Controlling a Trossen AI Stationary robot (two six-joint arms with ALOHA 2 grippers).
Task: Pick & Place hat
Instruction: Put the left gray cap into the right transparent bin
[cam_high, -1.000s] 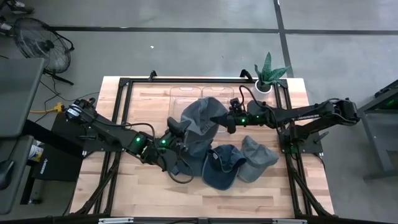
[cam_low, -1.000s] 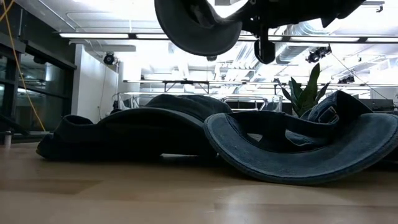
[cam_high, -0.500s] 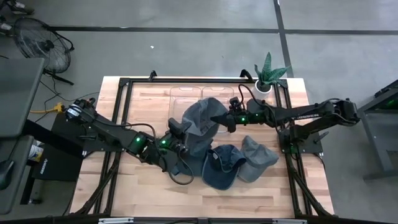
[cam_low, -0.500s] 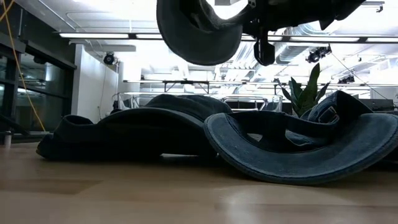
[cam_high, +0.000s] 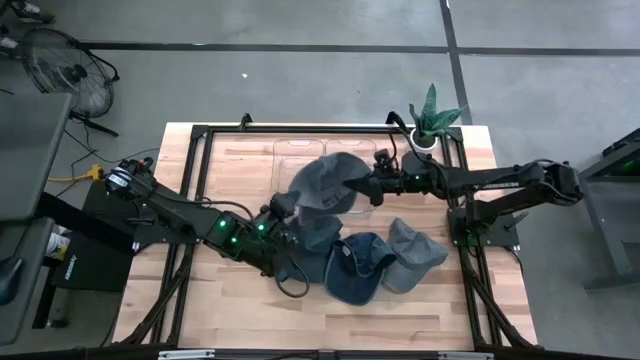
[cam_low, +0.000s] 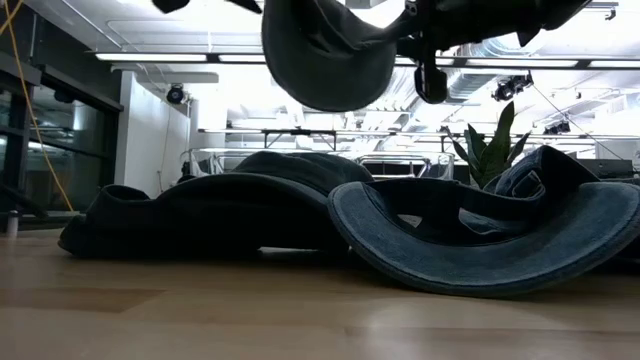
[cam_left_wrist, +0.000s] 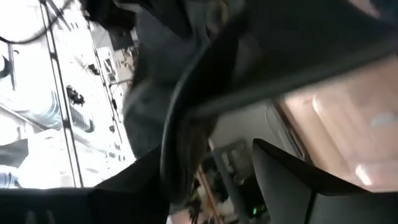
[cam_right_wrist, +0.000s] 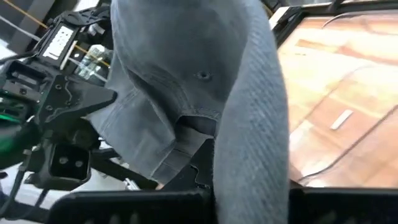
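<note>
A grey-blue baseball cap (cam_high: 325, 180) hangs in the air over the middle of the table, with my right gripper (cam_high: 364, 189) shut on its right side. In the low view the hat (cam_low: 330, 55) is clear of the hats below. My left gripper (cam_high: 283, 208) stands open at the hat's near-left side. In the left wrist view the hat's brim (cam_left_wrist: 180, 137) runs between its spread fingers. Three more dark hats lie on the table: one (cam_high: 315, 238) under the left gripper, one upturned (cam_high: 355, 268), and one (cam_high: 415, 255) at the right. My right gripper pinches the hat's brim (cam_right_wrist: 252, 162) between its two fingers, which come level from the table's right side. The crown (cam_right_wrist: 186, 68) hangs beyond and below the fingers, lifted clear of the table. My left gripper: I cannot tell whether its open fingers touch the brim.
Clear trays (cam_high: 305, 153) lie at the table's far side, beyond the lifted hat. A potted plant (cam_high: 432, 120) stands at the far right corner. A black frame (cam_high: 200, 150) runs around the table. Bare wood (cam_high: 200, 290) shows at the near left.
My left gripper has opened and let go of the hat's near-left side. My right gripper has carried the hat a little toward the table's far edge. The freed part of the hat now sags lower in the low view.
</note>
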